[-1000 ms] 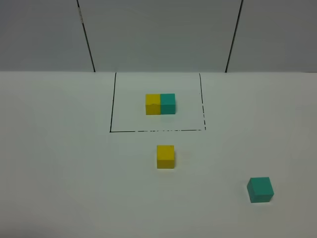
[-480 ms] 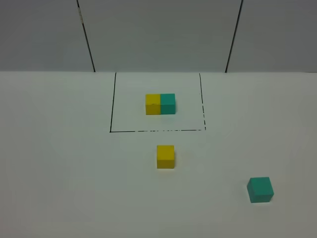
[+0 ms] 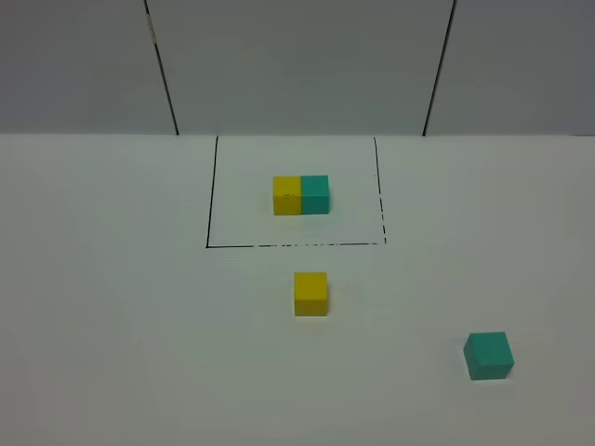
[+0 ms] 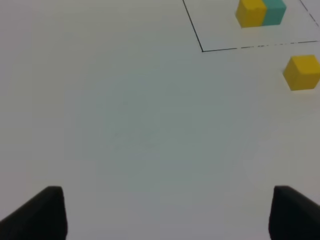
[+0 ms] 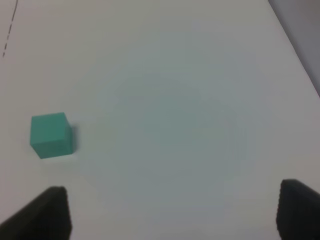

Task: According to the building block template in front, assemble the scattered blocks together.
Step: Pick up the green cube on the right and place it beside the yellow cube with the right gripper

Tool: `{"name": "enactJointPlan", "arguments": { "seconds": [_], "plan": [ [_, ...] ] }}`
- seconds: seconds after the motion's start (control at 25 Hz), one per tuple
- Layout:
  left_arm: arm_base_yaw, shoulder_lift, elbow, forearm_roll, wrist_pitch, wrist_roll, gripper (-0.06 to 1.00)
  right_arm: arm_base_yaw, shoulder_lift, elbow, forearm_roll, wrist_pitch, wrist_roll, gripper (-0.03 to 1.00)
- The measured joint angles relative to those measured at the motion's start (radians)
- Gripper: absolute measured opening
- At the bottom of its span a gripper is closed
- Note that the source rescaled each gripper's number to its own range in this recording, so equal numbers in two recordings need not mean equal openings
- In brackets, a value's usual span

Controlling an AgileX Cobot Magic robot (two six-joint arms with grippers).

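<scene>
We see a plain white table (image 3: 112,325). Toward its far side a thin black rectangle (image 3: 212,190) is drawn, framing a joined pair of cubes (image 3: 301,195), yellow touching teal-green. Just outside the frame's near line stands a loose yellow cube (image 3: 310,294); a loose teal-green cube (image 3: 489,355) lies well apart, nearer and rightward

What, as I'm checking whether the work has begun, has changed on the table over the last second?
Nothing has visibly changed in the high view. The yellow cube, the teal cube and the template pair all lie just where they were, and nothing has been taken hold of.
</scene>
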Motion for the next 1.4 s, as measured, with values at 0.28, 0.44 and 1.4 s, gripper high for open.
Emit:
{"name": "enactJointPlan", "arguments": {
  "seconds": [0.28, 0.44, 1.4],
  "plan": [
    [0.0, -0.051, 0.024, 0.086, 0.008, -0.108, 0.74, 0.0, 0.0, 0.0, 0.0, 0.0, 0.0, 0.67],
    [0.0, -0.062, 0.024, 0.104, 0.008, -0.12, 0.69, 0.0, 0.0, 0.0, 0.0, 0.0, 0.0, 0.67],
    [0.0, -0.062, 0.024, 0.106, 0.008, -0.122, 0.64, 0.0, 0.0, 0.0, 0.0, 0.0, 0.0, 0.67]
  ]
}}
